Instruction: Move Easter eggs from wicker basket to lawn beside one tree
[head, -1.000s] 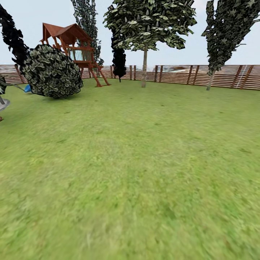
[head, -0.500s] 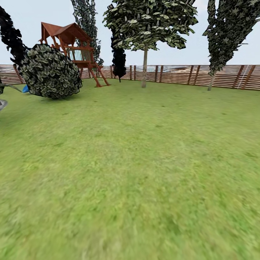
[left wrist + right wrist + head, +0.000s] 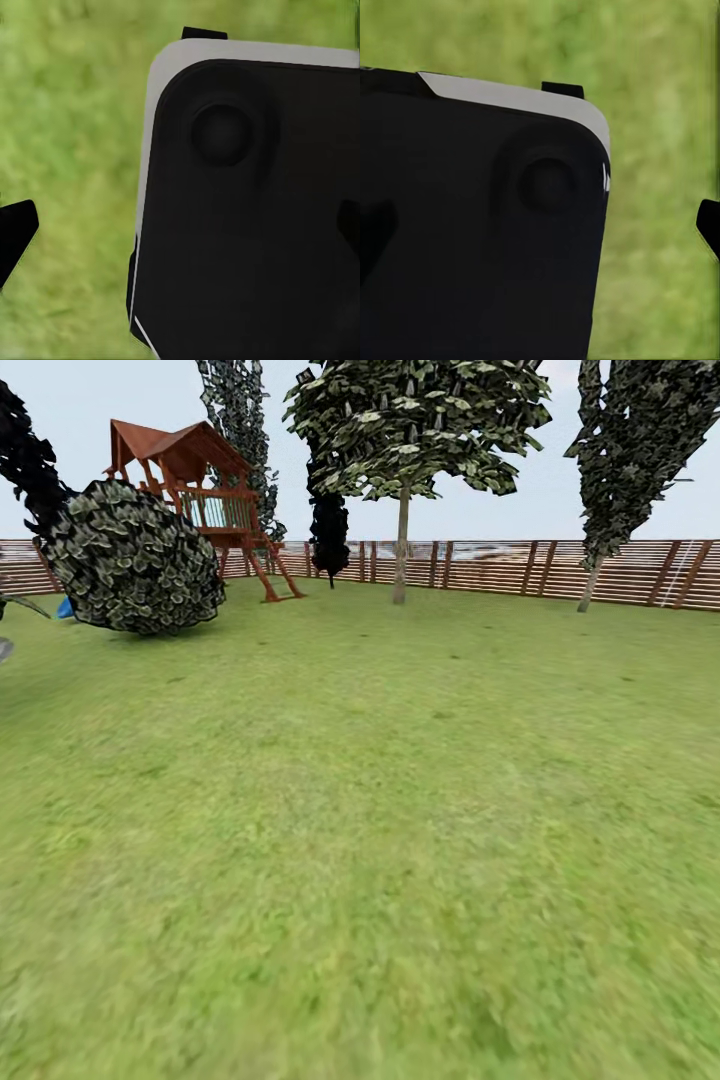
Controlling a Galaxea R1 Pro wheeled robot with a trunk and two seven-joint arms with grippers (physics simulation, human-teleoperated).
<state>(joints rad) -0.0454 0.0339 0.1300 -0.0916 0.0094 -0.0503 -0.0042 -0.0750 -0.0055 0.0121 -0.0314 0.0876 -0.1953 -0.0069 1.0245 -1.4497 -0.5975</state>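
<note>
A fenced garden seen from the robot's head, with both wrist cameras looking down on grass.

Head view: the lawn (image 3: 360, 840) runs wide and mottled green to a brown slatted fence (image 3: 500, 565); a tree (image 3: 402, 540) with a slim pale trunk and blossom-flecked foliage stands just before the fence near the middle, a second pale-trunked tree (image 3: 592, 575) further right, a round dark bush (image 3: 135, 560) at left beside a red-brown playset (image 3: 200, 490), and an all-black tree (image 3: 330, 535) behind. Left wrist view: a dark, white-edged robot body panel (image 3: 247, 210) hangs over blurred grass, and a black tip of the left claw (image 3: 15, 236) shows at the edge; how far it is open cannot be told. Right wrist view: a like panel (image 3: 480, 217) above grass, a black tip of the right claw (image 3: 709, 225) at the edge; its opening cannot be told either.
</note>
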